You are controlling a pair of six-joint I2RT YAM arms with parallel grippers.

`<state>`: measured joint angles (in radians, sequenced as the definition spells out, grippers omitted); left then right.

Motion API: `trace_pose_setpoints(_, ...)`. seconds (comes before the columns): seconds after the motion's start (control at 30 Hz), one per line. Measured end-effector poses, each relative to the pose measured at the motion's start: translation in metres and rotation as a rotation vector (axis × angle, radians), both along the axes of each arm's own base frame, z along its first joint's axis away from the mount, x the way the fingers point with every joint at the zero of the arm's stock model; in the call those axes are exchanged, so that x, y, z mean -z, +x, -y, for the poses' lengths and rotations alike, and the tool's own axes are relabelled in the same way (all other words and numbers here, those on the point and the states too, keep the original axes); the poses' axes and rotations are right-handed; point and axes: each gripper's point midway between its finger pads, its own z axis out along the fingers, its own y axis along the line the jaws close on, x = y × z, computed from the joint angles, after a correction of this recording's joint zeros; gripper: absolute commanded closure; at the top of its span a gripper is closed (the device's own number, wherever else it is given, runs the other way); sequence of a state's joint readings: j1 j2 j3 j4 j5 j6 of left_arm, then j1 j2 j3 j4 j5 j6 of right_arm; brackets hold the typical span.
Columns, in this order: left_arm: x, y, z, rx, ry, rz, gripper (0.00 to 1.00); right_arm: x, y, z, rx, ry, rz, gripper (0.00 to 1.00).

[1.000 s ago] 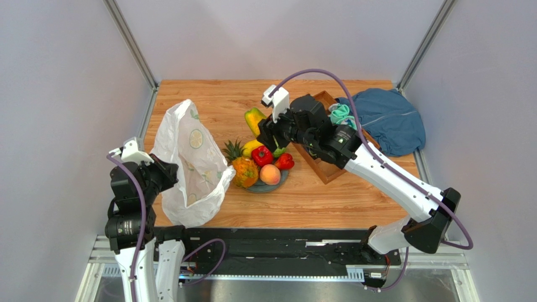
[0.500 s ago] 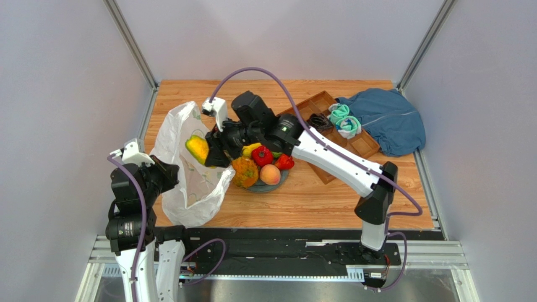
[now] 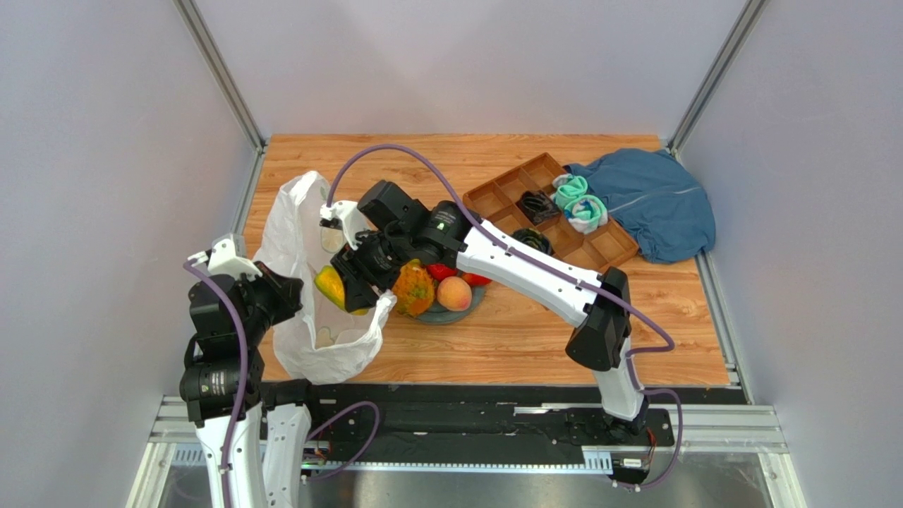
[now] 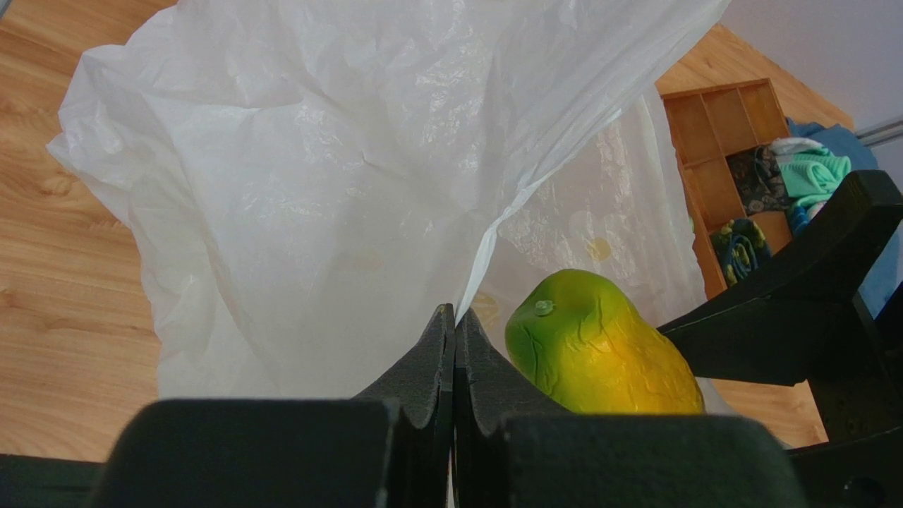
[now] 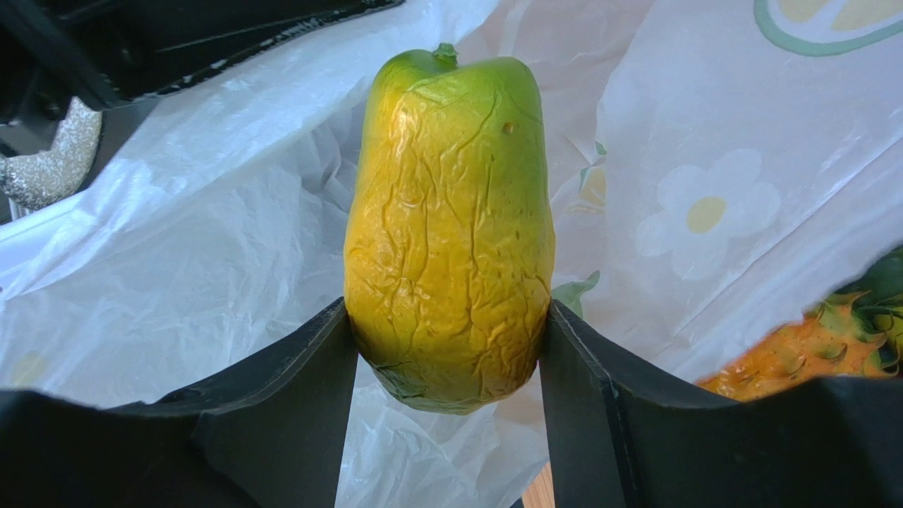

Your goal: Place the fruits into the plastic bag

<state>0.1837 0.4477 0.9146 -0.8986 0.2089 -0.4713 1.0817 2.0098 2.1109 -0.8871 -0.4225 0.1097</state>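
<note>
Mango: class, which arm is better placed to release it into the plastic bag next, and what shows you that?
Right. The right gripper grips the mango at the open mouth of the plastic bag; the left gripper is shut on the bag's edge, holding it open.

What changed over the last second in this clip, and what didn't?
The right gripper carried the mango left, down to the mouth of the plastic bag; it has not let go. The left gripper stayed shut on the bag's edge; the peach and pineapple stayed put.
</note>
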Motion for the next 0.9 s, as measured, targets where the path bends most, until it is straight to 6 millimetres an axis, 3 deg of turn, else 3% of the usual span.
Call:
trace_pose_setpoints(0.03, 0.0006, 0.0001, 0.0002, 0.001, -0.001, -0.001, 1.0, 0.0027, 0.0007, -0.0002, 0.004, -0.007, -0.002, 0.5)
trace_pose_setpoints(0.07, 0.0017, 0.0003, 0.0002, 0.0, -0.003, -0.004, 1.0, 0.005, 0.0011, 0.0001, 0.007, -0.016, -0.005, 0.44)
trace_pose_setpoints(0.23, 0.0043, 0.0008, 0.0008, 0.001, -0.009, -0.009, 1.0, 0.0073, 0.0014, -0.0004, 0.011, -0.024, -0.006, 0.24)
trace_pose_setpoints(0.4, 0.0042, 0.0014, 0.0012, 0.003, -0.012, -0.01, 1.0, 0.0072, -0.0001, -0.0011, 0.003, -0.023, 0.0, 0.19)
trace_pose_setpoints(0.9, 0.0073, 0.0072, 0.0024, 0.01, -0.026, -0.026, 1.0, 0.0044, 0.0, -0.005, -0.001, -0.005, 0.015, 0.22)
